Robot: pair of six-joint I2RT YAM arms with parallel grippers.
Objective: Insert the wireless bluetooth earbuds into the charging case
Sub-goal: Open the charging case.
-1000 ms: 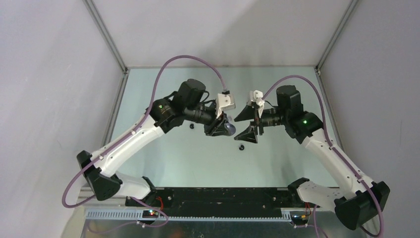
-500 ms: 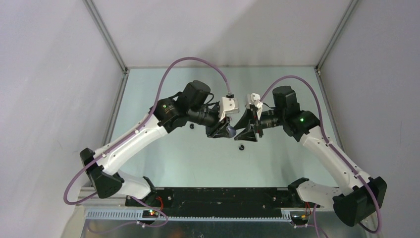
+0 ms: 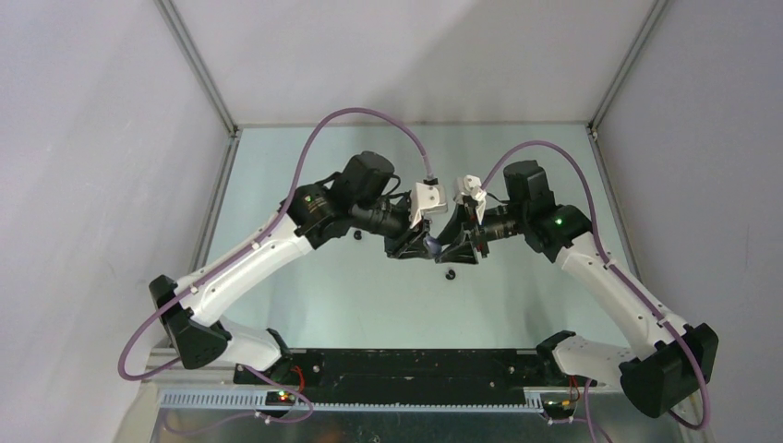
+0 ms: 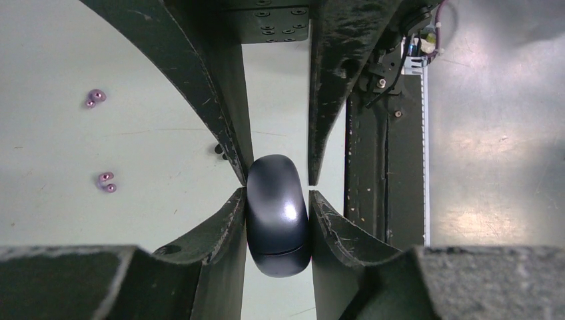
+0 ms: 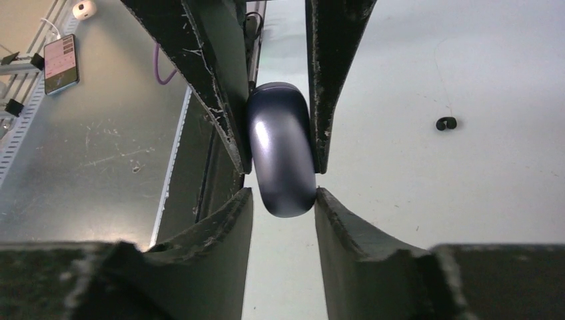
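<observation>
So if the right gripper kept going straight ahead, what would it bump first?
The charging case: its end sits between the right gripper's fingertips. Right behind it, the left gripper holds it, pointing back.

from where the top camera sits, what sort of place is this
Probably a robot lab test cell: grey walls and metal frame posts enclose a pale green table, with a left arm and a right arm bolted at its near edge.

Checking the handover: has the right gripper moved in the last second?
Yes. The right gripper has shifted toward the left arm in the top view, closing on the charging case above the unmoved black earbud.
</observation>
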